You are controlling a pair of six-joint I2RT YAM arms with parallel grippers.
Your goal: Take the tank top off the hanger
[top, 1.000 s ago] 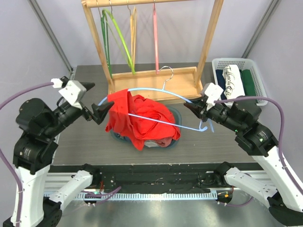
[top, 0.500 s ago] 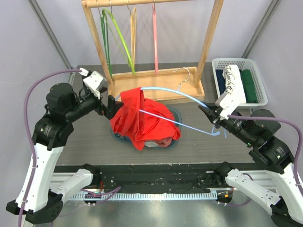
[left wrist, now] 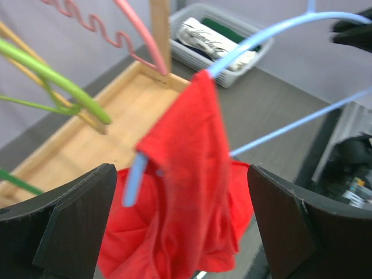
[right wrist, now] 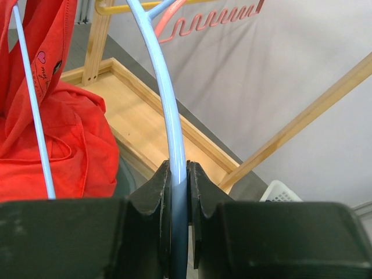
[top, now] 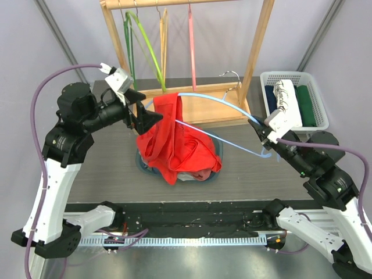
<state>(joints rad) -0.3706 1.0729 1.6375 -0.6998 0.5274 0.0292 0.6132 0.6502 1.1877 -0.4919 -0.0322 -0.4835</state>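
Note:
The red tank top [top: 174, 145] hangs by one strap from the left half of a light-blue hanger [top: 215, 100], and its lower part is bunched on the clothes in a dark round tub. My right gripper [top: 260, 132] is shut on the hanger's right end and holds it up off the table. In the right wrist view the blue hanger [right wrist: 165, 87] runs up from between the closed jaws of the right gripper [right wrist: 179, 174], with the tank top [right wrist: 46, 116] at the left. My left gripper [top: 150, 107] is open at the hanger's left end. Its wrist view shows the tank top [left wrist: 186, 174] ahead between the wide fingers [left wrist: 75, 221], untouched.
A wooden rack [top: 256, 52] stands behind, with green [top: 145, 46], yellow and pink hangers on its bar. A white basket [top: 293, 99] of folded clothes sits at the back right. The dark round tub [top: 216, 142] lies under the bunched cloth.
The right gripper has lifted the hanger, so the tank top is drawn up from its heap. The left arm has dipped slightly and swung in to the hanger's left end, jaws still open.

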